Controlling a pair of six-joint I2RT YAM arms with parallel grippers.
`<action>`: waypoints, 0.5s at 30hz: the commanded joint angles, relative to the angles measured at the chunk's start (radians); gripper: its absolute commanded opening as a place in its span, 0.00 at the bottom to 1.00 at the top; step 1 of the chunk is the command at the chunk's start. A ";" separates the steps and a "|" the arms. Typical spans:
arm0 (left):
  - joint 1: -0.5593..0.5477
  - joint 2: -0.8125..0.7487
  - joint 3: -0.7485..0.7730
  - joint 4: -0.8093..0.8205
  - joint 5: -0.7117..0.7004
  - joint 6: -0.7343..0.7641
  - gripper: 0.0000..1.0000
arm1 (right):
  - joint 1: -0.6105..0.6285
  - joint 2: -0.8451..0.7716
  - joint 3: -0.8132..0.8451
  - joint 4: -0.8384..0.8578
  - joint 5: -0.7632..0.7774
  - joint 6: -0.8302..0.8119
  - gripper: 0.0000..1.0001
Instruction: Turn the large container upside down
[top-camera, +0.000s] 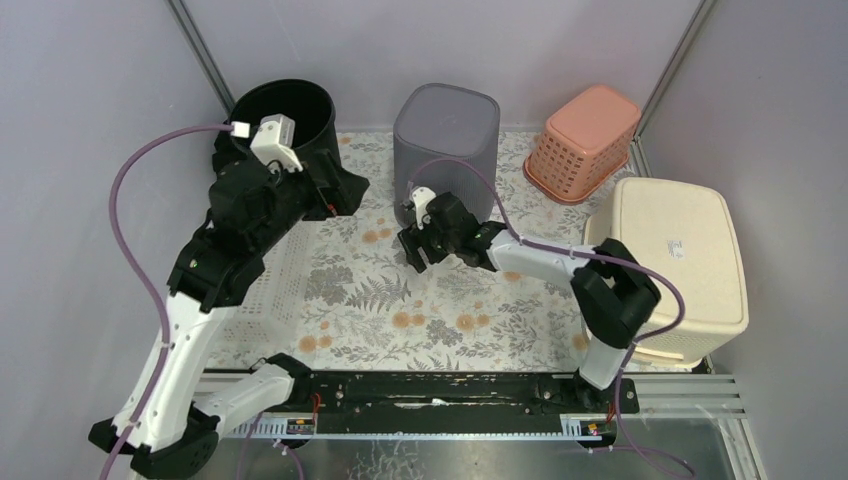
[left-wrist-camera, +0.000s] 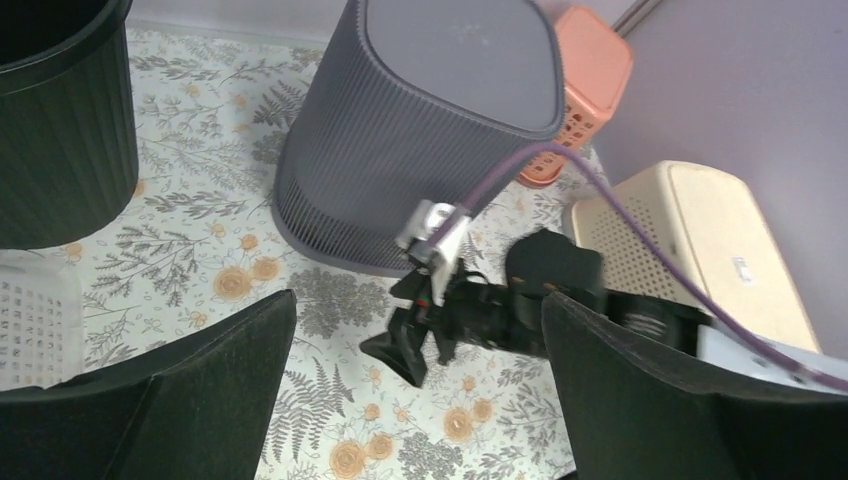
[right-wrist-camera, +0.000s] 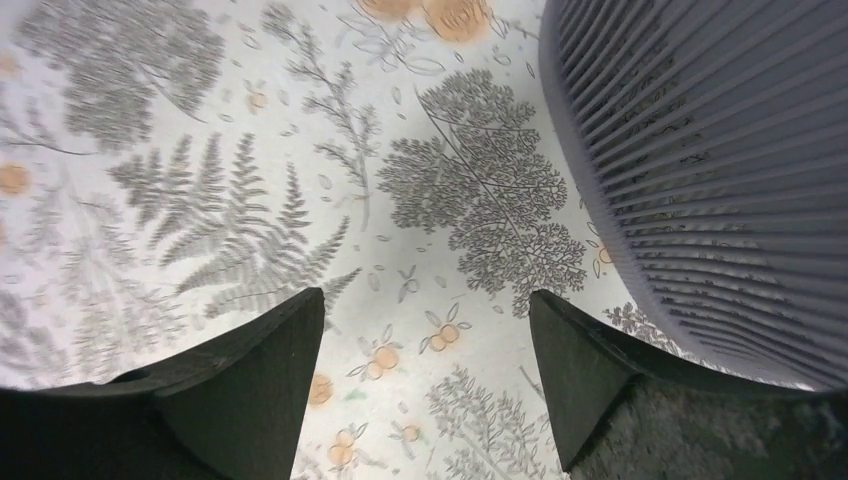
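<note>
A grey ribbed container (top-camera: 445, 140) stands at the back middle of the floral mat with its closed base facing up and its wide rim on the mat. It also shows in the left wrist view (left-wrist-camera: 430, 120) and the right wrist view (right-wrist-camera: 720, 150). My right gripper (top-camera: 415, 250) is open and empty, low over the mat just in front and left of the container's rim; it shows in the right wrist view (right-wrist-camera: 425, 330) and the left wrist view (left-wrist-camera: 410, 345). My left gripper (top-camera: 345, 190) is open and empty, raised to the left of the container, shown in its own wrist view (left-wrist-camera: 420, 400).
A black bucket (top-camera: 285, 115) stands upright at the back left. An orange basket (top-camera: 582, 140) lies base-up at the back right. A big cream bin (top-camera: 680, 260) sits base-up at the right edge. A white perforated tray (top-camera: 275, 285) lies under the left arm.
</note>
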 joint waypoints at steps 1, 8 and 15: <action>0.010 0.089 0.016 0.067 -0.062 0.042 1.00 | 0.027 -0.126 -0.030 -0.018 0.105 0.045 0.82; 0.111 0.353 0.153 0.037 -0.219 0.095 1.00 | -0.040 0.025 0.077 -0.036 0.303 0.168 0.83; 0.209 0.570 0.328 0.046 -0.306 0.152 1.00 | -0.191 0.123 0.184 -0.046 0.294 0.283 0.83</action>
